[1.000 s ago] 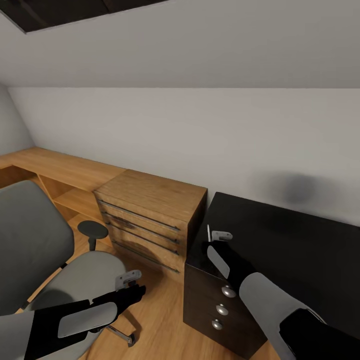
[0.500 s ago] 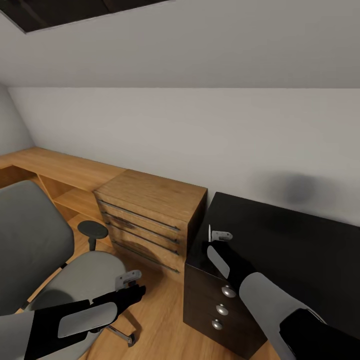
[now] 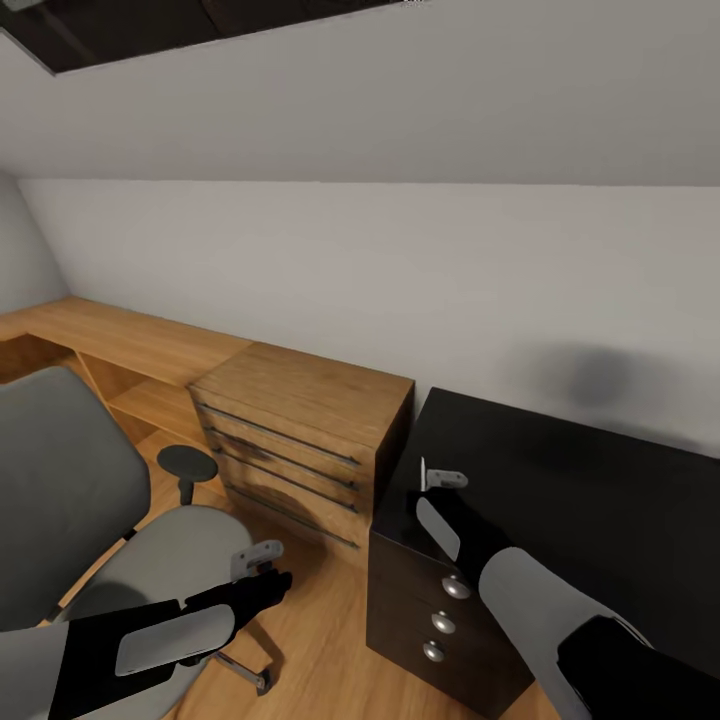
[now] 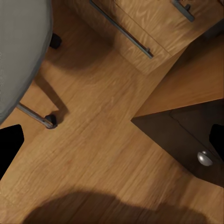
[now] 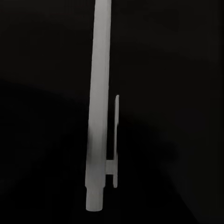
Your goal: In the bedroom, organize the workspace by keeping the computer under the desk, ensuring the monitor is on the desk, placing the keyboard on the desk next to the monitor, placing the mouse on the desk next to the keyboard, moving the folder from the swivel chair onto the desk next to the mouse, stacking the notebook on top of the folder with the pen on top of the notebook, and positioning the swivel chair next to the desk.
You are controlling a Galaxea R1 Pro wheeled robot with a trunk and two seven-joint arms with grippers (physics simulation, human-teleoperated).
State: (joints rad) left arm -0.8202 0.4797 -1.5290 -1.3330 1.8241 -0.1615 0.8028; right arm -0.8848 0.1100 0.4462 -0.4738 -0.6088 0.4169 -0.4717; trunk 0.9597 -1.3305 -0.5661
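Note:
A white pen [image 3: 423,472] stands upright in my right gripper [image 3: 434,480], which is shut on it just above the left end of the glossy black desk [image 3: 580,490]. In the right wrist view the pen [image 5: 99,116] and its clip show against the black desk top. The grey swivel chair [image 3: 60,480] stands at the left, apart from the desk. My left gripper [image 3: 262,560] hangs open beside the seat's front edge, above the wooden floor. In the left wrist view its fingers [image 4: 9,149] are wide apart, with the chair seat [image 4: 18,51] and the desk's drawer knob [image 4: 204,158] in sight.
A light-wood drawer unit [image 3: 300,420] stands against the sloped wall between chair and desk, joined to a low wooden shelf [image 3: 110,340] running left. The desk's drawer front [image 3: 440,620] carries round silver knobs. A chrome chair leg with a castor [image 4: 50,121] rests on the floor.
The whole picture has shifted slightly downward, so the camera has moved. Both arms, the pen and the chair stand as before.

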